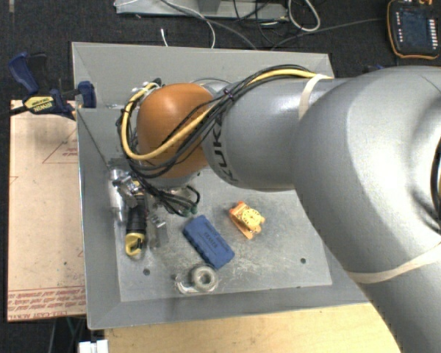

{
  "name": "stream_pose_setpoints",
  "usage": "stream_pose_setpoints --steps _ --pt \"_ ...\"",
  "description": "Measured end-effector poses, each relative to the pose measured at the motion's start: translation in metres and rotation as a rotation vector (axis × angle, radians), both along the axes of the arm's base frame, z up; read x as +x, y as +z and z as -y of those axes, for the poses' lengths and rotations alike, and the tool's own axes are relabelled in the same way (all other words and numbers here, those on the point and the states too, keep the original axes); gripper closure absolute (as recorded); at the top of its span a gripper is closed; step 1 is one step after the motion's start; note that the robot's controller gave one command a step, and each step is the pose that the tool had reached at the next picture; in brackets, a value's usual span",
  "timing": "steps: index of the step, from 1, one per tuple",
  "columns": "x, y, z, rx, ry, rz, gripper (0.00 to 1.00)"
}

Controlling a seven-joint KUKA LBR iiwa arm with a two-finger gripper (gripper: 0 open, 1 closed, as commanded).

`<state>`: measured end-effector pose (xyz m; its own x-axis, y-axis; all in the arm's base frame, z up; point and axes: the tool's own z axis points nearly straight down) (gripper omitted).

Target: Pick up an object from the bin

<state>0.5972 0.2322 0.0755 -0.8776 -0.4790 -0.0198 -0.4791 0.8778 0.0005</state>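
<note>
My gripper (pixel 141 215) reaches down from under the arm's wrist into the left part of the bin, close to the floor. Right at its lower end is a slim black thing with a yellow tip (pixel 134 245); I cannot tell whether the gripper touches it. A blue rectangular block (pixel 208 242) lies slantwise on the floor just right of the gripper. Beyond the block sits a small orange and yellow piece (pixel 246 219). A silver ring (pixel 198 279) lies near the bin's front wall, below the block.
The thick grey arm covers the bin's right and rear parts. The left wall of the bin rises close beside the gripper.
</note>
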Motion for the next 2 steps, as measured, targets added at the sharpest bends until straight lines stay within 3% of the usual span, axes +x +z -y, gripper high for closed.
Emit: stream_pose_setpoints --steps 1,2 --pt "-0.001 0.053 0.000 -0.006 0.130 -0.008 0.00" --pt "0.004 0.024 -0.002 -0.007 0.314 -0.005 0.00"
